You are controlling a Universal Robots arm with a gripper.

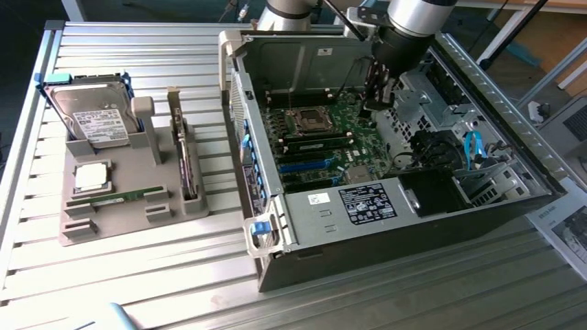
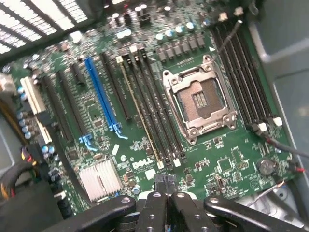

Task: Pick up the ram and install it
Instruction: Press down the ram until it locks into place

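One ram (image 1: 119,198), a thin green stick, lies flat on the grey holder (image 1: 101,220) at the exterior view's left. A second ram (image 2: 139,112) stands edge-on in a dark slot beside the processor socket (image 2: 200,99) on the motherboard (image 2: 231,154). My gripper (image 2: 165,183) is inside the open computer case (image 1: 367,206), above the board near one end of those slots. Its dark fingers (image 2: 153,205) are pressed together with nothing between them. In the exterior view the gripper (image 1: 374,104) hangs over the board's far part. Whether it touches the seated ram, I cannot tell.
The holder also carries a hard drive (image 1: 96,117), a square silver processor (image 1: 92,177) and an upright expansion card (image 1: 188,165). In the case are a blue slot (image 2: 101,92), a silver heatsink (image 2: 100,176), more slots (image 2: 241,82), loose cables (image 1: 472,148) and steel walls.
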